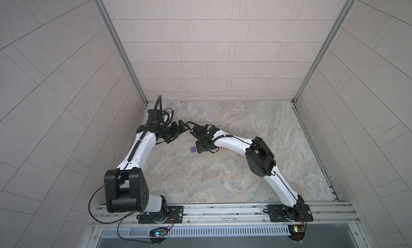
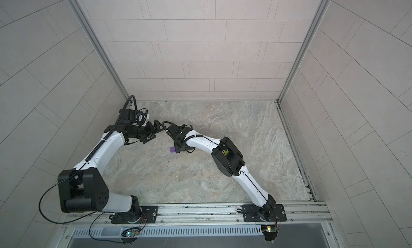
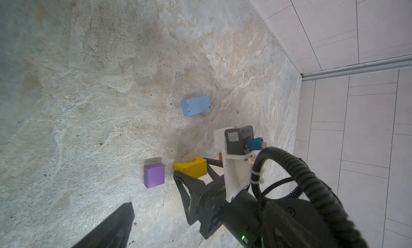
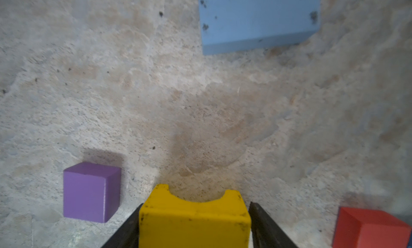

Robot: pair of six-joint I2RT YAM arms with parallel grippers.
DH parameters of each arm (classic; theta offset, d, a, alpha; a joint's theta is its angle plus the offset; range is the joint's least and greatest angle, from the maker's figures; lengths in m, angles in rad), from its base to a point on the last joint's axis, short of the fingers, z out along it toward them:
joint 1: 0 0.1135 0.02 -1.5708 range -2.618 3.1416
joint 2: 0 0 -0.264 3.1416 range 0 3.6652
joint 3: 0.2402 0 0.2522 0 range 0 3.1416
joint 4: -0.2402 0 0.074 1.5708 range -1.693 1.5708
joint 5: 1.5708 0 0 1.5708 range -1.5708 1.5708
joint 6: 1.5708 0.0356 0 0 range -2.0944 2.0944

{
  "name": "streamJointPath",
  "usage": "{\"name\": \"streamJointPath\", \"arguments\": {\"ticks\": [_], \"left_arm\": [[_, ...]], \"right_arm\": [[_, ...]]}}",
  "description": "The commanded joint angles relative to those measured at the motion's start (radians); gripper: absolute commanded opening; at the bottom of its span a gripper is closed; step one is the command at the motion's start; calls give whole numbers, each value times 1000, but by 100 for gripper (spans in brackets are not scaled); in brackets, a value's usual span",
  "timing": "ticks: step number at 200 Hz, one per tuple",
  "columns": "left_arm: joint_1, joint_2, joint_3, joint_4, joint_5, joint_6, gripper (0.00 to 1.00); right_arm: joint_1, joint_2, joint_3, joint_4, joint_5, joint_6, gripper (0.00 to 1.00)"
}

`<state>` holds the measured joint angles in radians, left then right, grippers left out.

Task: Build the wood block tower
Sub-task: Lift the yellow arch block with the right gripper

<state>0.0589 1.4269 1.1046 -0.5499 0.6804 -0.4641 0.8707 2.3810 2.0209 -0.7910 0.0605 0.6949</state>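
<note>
From where I stand, no tower is up yet: every wood block I can make out lies singly on the surface point(image 1: 223, 180). The step in hand looks like the pick of one block. The right pincer point(image 4: 195, 204) has its tips down at the yellow brick point(image 4: 194, 222), an arch-cut piece that sits flat on the surface, and the two jaws stand against its opposite flanks. It looks gripped, though not lifted.

In a top view the purple cube point(image 1: 193, 149) sits just beside that pincer at about 9 o'clock, a little to 9 o'clock of the surface's middle. The red cube point(image 4: 367, 229) lies on the yellow brick's other side, near but apart. The light-blue brick point(image 3: 196, 105) lies flat farther out ahead of the pincer, well apart from the rest. Any other blocks are hidden under the right arm.

The left pincer point(image 1: 178, 133) hangs at roughly 10 o'clock from the right one, jaws spread wide and holding nothing.

Next, I judge, comes a straight lift, so the brick clears the purple and red cubes on either side without nudging them. Then it goes to wherever the base is to be laid. The arch cut should be kept facing the same way, so the brick sets down flat.
</note>
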Motion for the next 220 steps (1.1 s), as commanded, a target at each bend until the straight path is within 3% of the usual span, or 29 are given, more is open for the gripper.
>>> {"name": "streamJointPath", "arguments": {"ticks": [1,110,220], "left_arm": [[5,-19,-10,7,8,-4,97],[7,-15,-15,12,20,-8,97],[-25,2,-37,55,60,-37,97]], "right_arm": [[8,-37,-13,-27,38,-13,67],[1,-164,-122,29,71,-23,44],[-90,-414,-331,-6,147,-2,33]]}}
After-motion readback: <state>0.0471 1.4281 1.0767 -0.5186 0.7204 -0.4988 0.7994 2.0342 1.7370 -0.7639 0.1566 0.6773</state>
